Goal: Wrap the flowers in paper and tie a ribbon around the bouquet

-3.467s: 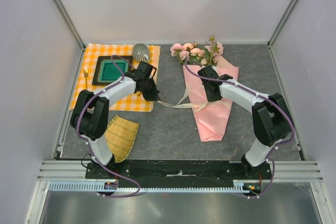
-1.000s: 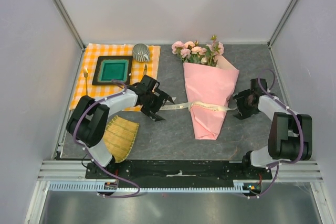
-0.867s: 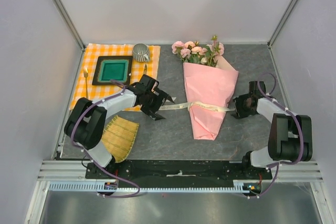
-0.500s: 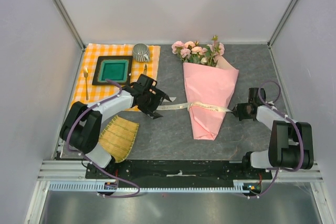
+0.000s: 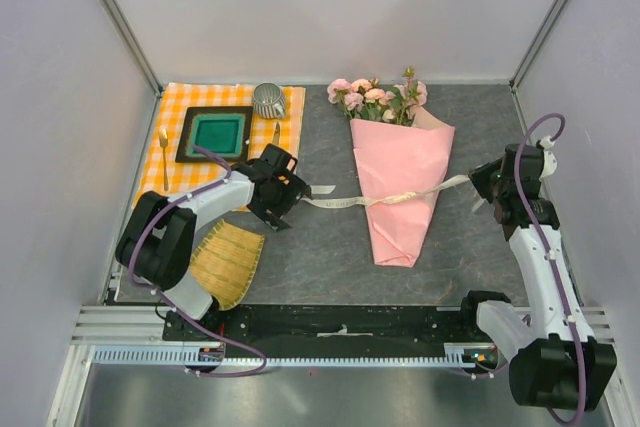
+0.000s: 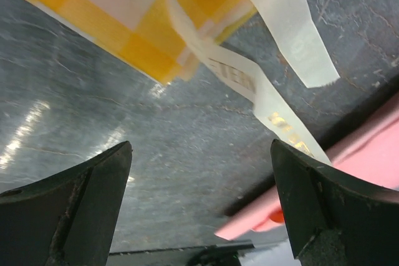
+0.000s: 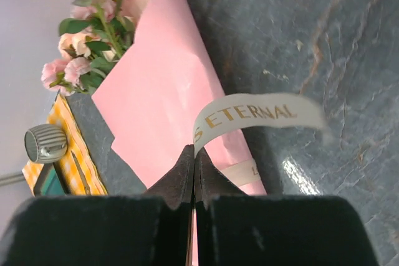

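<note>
The bouquet [image 5: 402,182] lies in the middle of the table: a pink paper [image 7: 161,85] cone with the pale pink flowers [image 5: 375,99] sticking out at its far end. The cream ribbon [image 5: 345,201] runs across the cone. My right gripper [image 7: 194,151] is shut on the ribbon's [image 7: 255,113] right end and holds it off the table to the right of the cone [image 5: 478,185]. My left gripper [image 5: 292,202] stands open just left of the ribbon's other end [image 6: 268,98], which lies loose past its wide-apart fingers [image 6: 75,204].
An orange-checked cloth [image 5: 172,169] at the back left carries a green tray [image 5: 215,133], a metal cup [image 5: 268,99] and a gold spoon [image 5: 163,147]. A yellow-green bamboo mat [image 5: 228,262] lies near the left arm's base. Walls stand on three sides.
My right gripper has shut on the ribbon's right end and lifted it up and to the right. The left gripper has opened, shifting only a little.
</note>
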Action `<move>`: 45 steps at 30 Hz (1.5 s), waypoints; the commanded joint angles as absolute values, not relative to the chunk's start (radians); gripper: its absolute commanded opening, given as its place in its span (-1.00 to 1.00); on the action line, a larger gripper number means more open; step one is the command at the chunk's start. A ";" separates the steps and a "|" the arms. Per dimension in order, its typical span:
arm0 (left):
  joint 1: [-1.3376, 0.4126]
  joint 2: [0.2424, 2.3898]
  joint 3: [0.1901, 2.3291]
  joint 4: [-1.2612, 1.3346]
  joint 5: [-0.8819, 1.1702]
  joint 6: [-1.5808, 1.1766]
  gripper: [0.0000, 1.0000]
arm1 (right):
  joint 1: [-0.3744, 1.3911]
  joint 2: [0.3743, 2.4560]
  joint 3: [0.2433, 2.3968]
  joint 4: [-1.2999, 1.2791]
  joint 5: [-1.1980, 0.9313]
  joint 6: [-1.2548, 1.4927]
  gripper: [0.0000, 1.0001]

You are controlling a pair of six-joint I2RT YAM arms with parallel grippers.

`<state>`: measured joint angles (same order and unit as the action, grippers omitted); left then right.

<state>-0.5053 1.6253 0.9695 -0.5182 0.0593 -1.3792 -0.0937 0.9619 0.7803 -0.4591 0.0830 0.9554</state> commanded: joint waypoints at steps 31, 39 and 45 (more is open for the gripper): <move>-0.557 1.839 1.155 -0.449 -0.308 -1.195 -0.97 | 0.058 1.015 1.069 -0.477 0.035 0.758 -0.99; -0.538 1.530 1.126 -0.629 -0.479 -1.180 -0.97 | 0.143 1.029 1.111 -0.486 0.032 0.772 -1.00; -0.557 1.453 1.074 -0.341 -0.147 -1.083 -0.97 | 0.144 1.058 1.143 -0.527 0.197 0.736 -1.00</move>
<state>-0.5415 1.4647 1.0992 -0.5308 -0.3214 -1.1629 0.1448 1.0378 1.0695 -0.4992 0.0448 0.7624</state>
